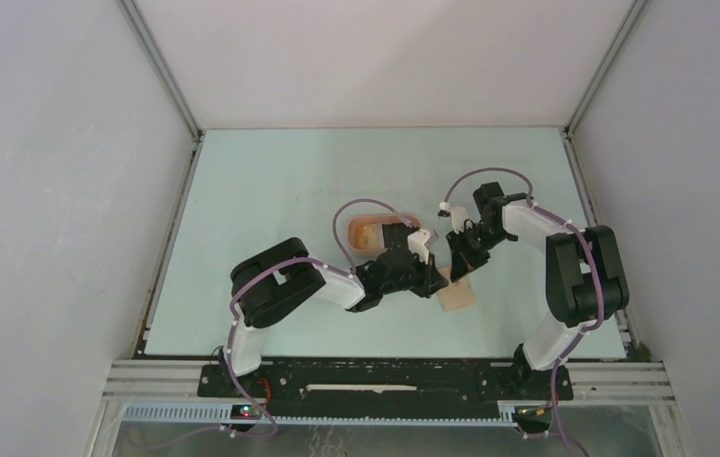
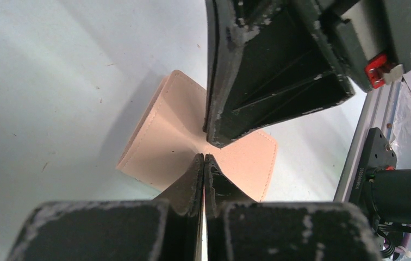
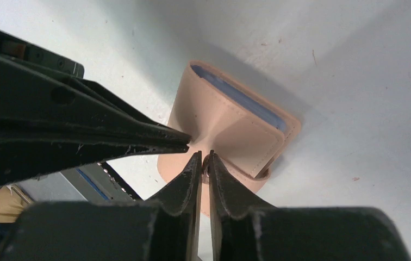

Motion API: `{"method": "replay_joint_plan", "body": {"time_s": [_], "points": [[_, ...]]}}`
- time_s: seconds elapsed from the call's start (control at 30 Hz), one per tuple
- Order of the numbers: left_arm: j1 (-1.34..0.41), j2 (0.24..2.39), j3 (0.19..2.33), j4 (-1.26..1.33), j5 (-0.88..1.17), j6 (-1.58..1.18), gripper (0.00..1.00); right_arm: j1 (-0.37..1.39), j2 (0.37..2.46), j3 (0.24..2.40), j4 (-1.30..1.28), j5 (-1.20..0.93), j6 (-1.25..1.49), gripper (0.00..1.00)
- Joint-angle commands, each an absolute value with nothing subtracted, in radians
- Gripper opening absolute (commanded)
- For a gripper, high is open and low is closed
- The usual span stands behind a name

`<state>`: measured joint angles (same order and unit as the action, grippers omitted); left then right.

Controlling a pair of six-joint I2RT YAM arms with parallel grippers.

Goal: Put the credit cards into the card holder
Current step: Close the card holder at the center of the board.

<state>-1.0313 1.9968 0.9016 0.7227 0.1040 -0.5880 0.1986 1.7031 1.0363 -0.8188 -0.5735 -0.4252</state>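
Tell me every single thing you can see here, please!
card holder: one, tan, on the table between both gripper tips
credit card: one showing, pale blue, tucked inside the card holder
tray: one, salmon-pink, behind and left of the card holder; something tan-orange inside, too unclear to name
table: one, pale green, under everything
left arm: one, black and white
right arm: one, black and white
left gripper: one, black, shut, tip at the card holder
right gripper: one, black, jaws almost together, tip at the card holder
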Motion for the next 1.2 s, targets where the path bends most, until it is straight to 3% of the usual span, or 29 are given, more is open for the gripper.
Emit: {"method": "replay_joint_plan", "body": {"time_s": [0.0,0.37,0.8,0.97,1.17], "points": [[-1.025,1.981,0.891,0.682,0.048,-0.586,0.02,0.187,1.622,1.022,-0.855,-0.605,-0.461,0.19],[-1.026,1.983,0.891,0.681,0.049,-0.586,0.02,0.165,1.507,1.017,-0.848,-0.632,-0.483,0.34],[-1.026,1.984,0.896,0.673,0.051,-0.584,0.02,0.219,1.376,0.944,-0.774,-0.366,-0.497,0.45],[-1.026,1.986,0.896,0.673,0.054,-0.584,0.02,0.244,1.415,0.943,-0.774,-0.343,-0.489,0.45],[-1.026,1.988,0.898,0.673,0.058,-0.583,0.02,0.258,1.446,0.943,-0.767,-0.331,-0.476,0.39]]}}
